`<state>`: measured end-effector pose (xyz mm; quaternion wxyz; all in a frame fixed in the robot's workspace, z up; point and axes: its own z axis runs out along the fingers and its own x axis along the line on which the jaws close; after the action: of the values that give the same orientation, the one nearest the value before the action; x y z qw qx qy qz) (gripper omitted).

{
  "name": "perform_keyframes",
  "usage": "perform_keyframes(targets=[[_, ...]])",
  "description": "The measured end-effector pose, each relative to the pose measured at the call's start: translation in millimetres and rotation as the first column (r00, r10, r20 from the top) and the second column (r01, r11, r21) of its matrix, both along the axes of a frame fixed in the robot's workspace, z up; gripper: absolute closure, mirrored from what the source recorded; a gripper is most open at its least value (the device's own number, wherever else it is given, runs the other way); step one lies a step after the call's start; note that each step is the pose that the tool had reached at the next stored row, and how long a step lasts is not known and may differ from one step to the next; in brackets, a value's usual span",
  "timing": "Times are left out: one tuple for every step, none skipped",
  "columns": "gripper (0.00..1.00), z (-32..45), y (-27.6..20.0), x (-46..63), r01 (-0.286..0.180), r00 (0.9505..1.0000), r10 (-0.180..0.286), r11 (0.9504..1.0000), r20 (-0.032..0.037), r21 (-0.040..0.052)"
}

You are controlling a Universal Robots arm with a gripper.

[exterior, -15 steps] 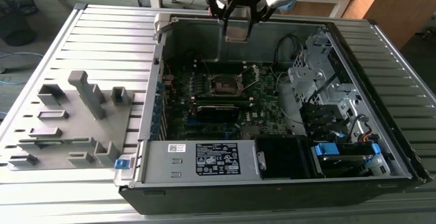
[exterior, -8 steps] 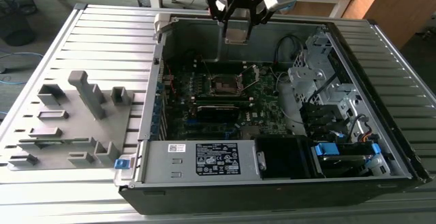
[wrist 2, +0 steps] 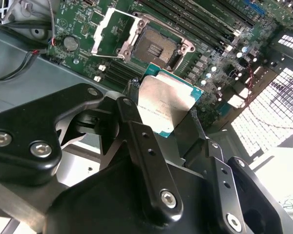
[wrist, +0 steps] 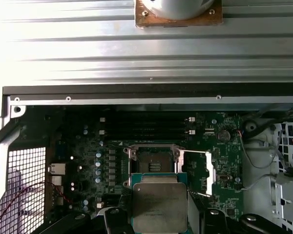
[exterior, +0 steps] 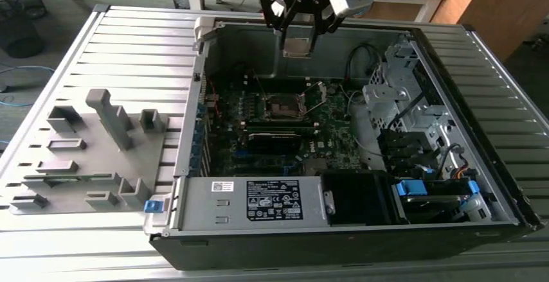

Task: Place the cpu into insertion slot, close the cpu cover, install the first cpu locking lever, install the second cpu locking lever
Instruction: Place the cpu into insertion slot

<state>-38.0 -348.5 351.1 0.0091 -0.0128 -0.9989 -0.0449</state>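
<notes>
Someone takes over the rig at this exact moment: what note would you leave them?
Gripper: shut on the cpu, held in the air over the open case, short of the socket.
Socket: empty.
Cover: flipped open beside the socket.
Done: cpu is in the grip.
Left: cpu into socket, cover closed, both levers installed.

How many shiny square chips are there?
1. The cpu is held in the gripper, above the open socket. Others may be hidden.
</notes>
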Motion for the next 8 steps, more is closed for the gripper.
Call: perform_keyframes(targets=[[0.46,-0.6,0.0,0.0,0.000,1.0000,0.000,1.0000,0.0000,0.0000],[0.46,-1.2,0.0,0.0,0.000,1.0000,0.000,1.0000,0.0000,-0.0001],[0.46,-1.3,0.0,0.0,0.000,1.0000,0.000,1.0000,-0.0001,-0.0002],[0.46,-1.3,0.0,0.0,0.000,1.0000,0.000,1.0000,-0.0001,-0.0003],[0.46,-1.4,0.0,0.0,0.000,1.0000,0.000,1.0000,-0.0002,-0.0003],[0.46,-1.5,0.0,0.0,0.000,1.0000,0.000,1.0000,0.0000,-0.0001],[0.46,-1.6,0.0,0.0,0.000,1.0000,0.000,1.0000,0.0000,-0.0001],[0.46,-1.8,0.0,-0.2,0.000,1.0000,0.000,1.0000,0.0000,-0.0001]])
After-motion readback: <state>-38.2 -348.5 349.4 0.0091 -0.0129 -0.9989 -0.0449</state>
